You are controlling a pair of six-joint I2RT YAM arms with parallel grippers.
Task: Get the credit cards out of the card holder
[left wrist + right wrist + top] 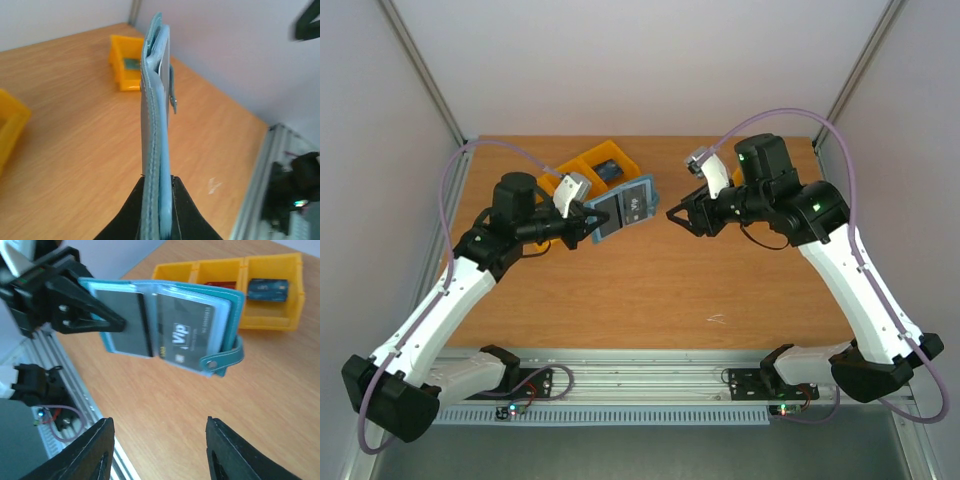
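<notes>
the left end effector (582, 222) is clenched on one short edge of the card holder (623, 210). it holds the holder in the air above the far-left part of the tabletop (650, 300). the orange bins (582, 165) stand just behind it, near the far edge and left of centre. from above, the holder's far edge overlaps the bins' front rim, and whether they touch cannot be told. a dark blue card (267, 290) lies in the end compartment, and something red shows in the middle one.

the holder is spread open, its inside facing the top camera. two dark grey credit cards (185, 327) sit in its pockets, one in each leaf, and the one away from the grip reads "vip". the strap with its snap stud (212, 363) hangs off the free edge. the left wrist view sees the holder edge-on, upright between the black fingers (125, 215).

a gap of air separates that free edge from the right end effector (678, 218), which is released, its fingers (95, 450) spread wide with nothing between them. bare wood runs from below both arms to the near and right edges.
</notes>
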